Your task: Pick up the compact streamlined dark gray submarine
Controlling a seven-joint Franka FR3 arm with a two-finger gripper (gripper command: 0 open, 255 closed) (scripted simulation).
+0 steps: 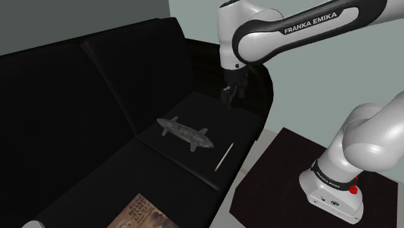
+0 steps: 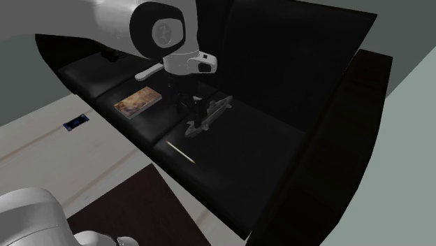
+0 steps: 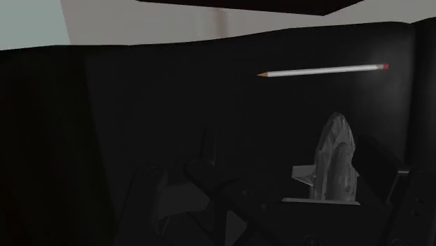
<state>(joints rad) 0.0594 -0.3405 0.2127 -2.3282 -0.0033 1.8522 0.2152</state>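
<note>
Shoulder view, with the wrist and second exterior views in support: approach phase of the pick. The gripper [image 1: 230,100] hangs above the seat of a black sofa [image 1: 78,84]. Whether it is released or clenched cannot be told, since it is black against black upholstery.

Nearest the gripper, below it and offset to one side, lies the dark grey submarine [image 1: 186,133]. It rests flat on the cushion and is not touched. In the wrist view it appears almost end-on, its small tower uppermost.

Just beyond the hull, farther from the gripper, lies a pale pencil [image 1: 224,157] with a red end, apart from the submarine. Farther off on the next cushion is a flat printed book [image 1: 146,214]. Farthest away, a small blue object [image 2: 77,122] lies on the floor.

To do the step well, the gripper probably has to centre over mid-hull and turn until its closing line crosses the narrow width. It should then descend straight. A grasp near the tower, at the fullest section, looks safer than one at the tapered ends, where the hull might slip out. The soft cushion may yield under contact.

Nothing on the seat is a container; all the items lie loose.
</note>
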